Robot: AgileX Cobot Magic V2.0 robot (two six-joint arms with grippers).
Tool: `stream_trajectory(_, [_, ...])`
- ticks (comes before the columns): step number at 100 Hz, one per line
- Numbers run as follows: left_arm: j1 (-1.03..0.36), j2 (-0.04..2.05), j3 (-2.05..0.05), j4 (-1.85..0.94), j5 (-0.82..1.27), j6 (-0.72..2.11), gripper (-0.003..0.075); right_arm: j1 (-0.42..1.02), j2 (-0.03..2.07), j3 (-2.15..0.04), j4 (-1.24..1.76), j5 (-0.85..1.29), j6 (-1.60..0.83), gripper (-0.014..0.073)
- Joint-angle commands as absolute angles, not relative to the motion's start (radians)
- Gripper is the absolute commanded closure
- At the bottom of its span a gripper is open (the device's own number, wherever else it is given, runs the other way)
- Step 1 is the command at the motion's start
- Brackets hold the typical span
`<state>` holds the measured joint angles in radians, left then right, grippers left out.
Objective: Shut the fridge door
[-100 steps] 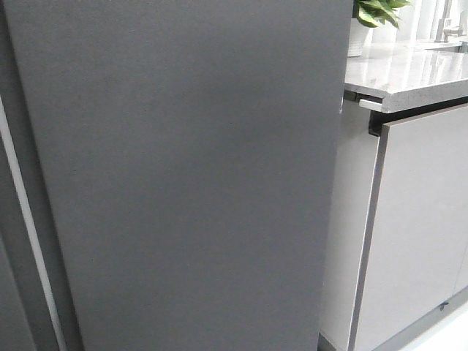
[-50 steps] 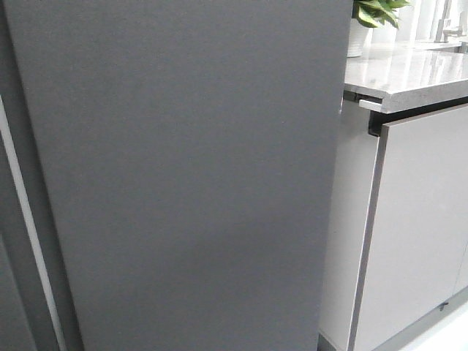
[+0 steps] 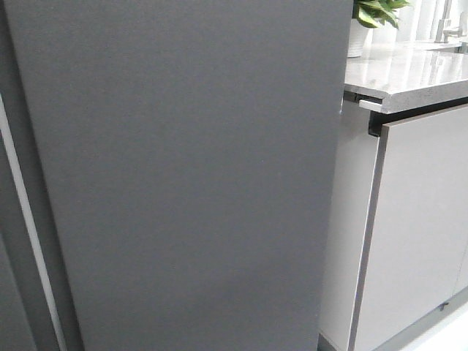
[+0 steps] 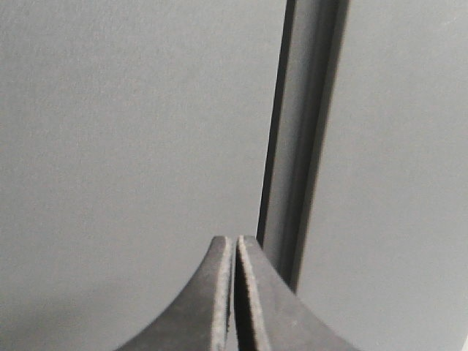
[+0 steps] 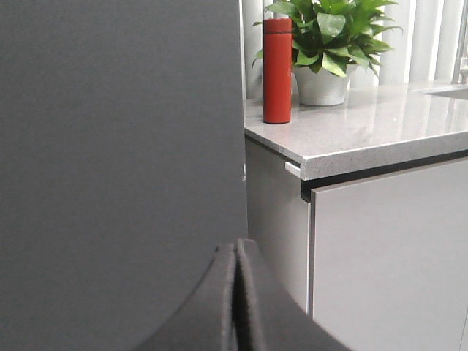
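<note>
The fridge door [image 3: 190, 175] shows only its matte dark grey outer face, which fills most of the front view; its white lining and bins are hidden. Neither gripper shows in the front view. In the left wrist view my left gripper [image 4: 235, 238] is shut and empty, its tips close to a dark grey face [image 4: 131, 146], just beside a dark vertical gap [image 4: 296, 146] between two grey panels. In the right wrist view my right gripper [image 5: 236, 243] is shut and empty, close to the door's grey face [image 5: 117, 146] near its vertical edge.
A pale grey glossy cabinet [image 3: 424, 234] under a speckled stone counter [image 3: 409, 73] stands right of the door. A red bottle [image 5: 277, 69] and a potted plant [image 5: 325, 44] are on the counter. A white strip [image 3: 25, 219] and another dark panel lie at the left.
</note>
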<state>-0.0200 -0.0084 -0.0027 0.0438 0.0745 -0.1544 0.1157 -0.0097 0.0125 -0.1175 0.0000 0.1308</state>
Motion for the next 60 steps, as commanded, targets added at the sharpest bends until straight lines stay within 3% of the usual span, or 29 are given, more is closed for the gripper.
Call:
stream_trajectory(1, [-0.022,-0.029,0.038,0.037,-0.009,-0.156,0.074,0.109,-0.03,0.035,-0.13,-0.091,0.119,0.0665])
stream_trajectory(60, [-0.022,-0.029,0.038,0.037,-0.009,-0.156,0.074,0.109,-0.03,0.035,-0.032,-0.137,0.119,0.0665])
